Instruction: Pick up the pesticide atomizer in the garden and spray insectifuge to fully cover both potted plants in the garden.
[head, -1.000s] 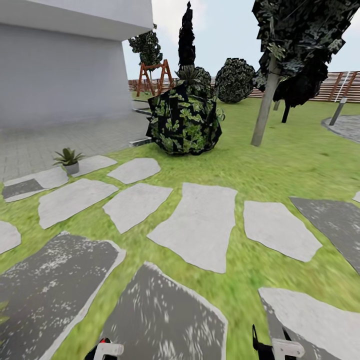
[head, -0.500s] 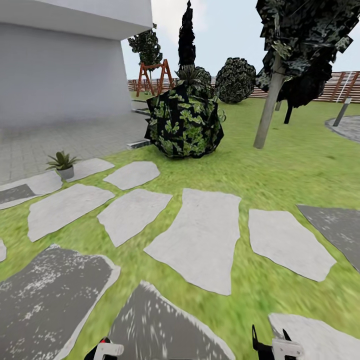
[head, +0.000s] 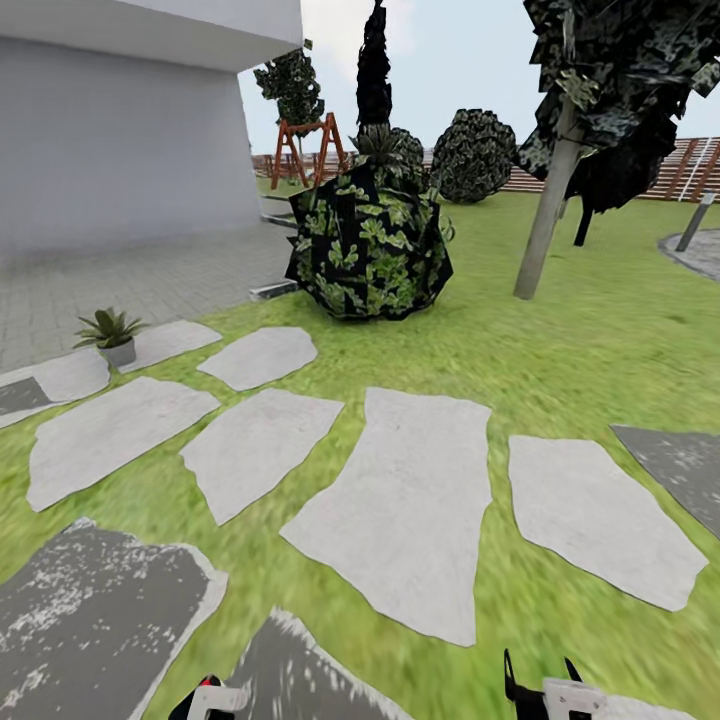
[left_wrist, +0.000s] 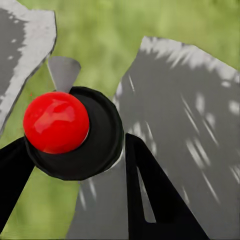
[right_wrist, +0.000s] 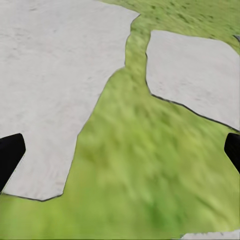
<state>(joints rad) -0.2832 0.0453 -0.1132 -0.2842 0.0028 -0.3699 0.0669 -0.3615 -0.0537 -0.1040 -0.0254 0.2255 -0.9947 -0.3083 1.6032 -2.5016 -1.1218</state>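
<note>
One potted plant (head: 108, 335), a low green rosette in a small grey pot, stands on a pale stepping stone at the far left of the head view, next to the paved area. The second potted plant is out of view. I am over the garden lawn (head: 600, 340). My left gripper (head: 208, 698) and right gripper (head: 542, 688) peek in at the bottom edge, far from the plant. The left holds the pesticide atomizer; the right stands open with nothing held. The right wrist view has black fingertips (right_wrist: 10, 155) at the frame's sides, over grass and stone.
Pale and dark stepping stones (head: 400, 500) spread across the grass ahead. A big dark leafy bush (head: 370, 240) sits beyond them, a tree trunk (head: 545, 215) to its right. A grey house wall (head: 120, 130) and paving lie left; the slatted fence (head: 690, 165) runs behind.
The whole head view has shifted as I roll forward: stones slide toward me, and the potted plant drifts left and lower in the picture. Both grippers keep their pose.
</note>
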